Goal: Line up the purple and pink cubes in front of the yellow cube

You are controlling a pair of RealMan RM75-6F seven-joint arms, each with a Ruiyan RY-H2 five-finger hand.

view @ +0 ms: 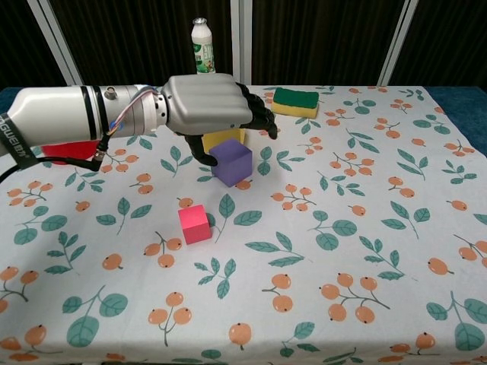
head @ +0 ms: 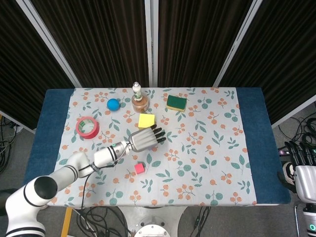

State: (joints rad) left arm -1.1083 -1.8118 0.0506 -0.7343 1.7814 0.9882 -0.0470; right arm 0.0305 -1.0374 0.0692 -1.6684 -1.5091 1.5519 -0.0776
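The left hand (view: 209,103) hangs above the middle of the surface (head: 256,148), palm down, its dark fingers (view: 255,110) held loosely apart and reaching to the right with nothing between them. In the chest view the thumb drops just beside the left edge of the purple cube (view: 231,161); whether it touches the cube is hard to tell from here. The purple cube sits on the leaf-and-berry cloth directly in front of the yellow cube (view: 222,139), the two close together, the yellow one partly hidden behind the hand. From the head view the hand covers the purple cube entirely, and only the yellow cube shows just beyond the knuckles. The pink cube (view: 195,223) rests alone on the cloth, nearer the robot and a little to the left of the purple one, well apart from it and out of line.

Farther back stand a white bottle (view: 201,47) on a brown base (head: 140,103), a green sponge (view: 296,101), a blue ball (head: 113,103) and a red tape roll (head: 87,127). The right hand (head: 302,163) rests off the right edge of the surface; its fingers are open
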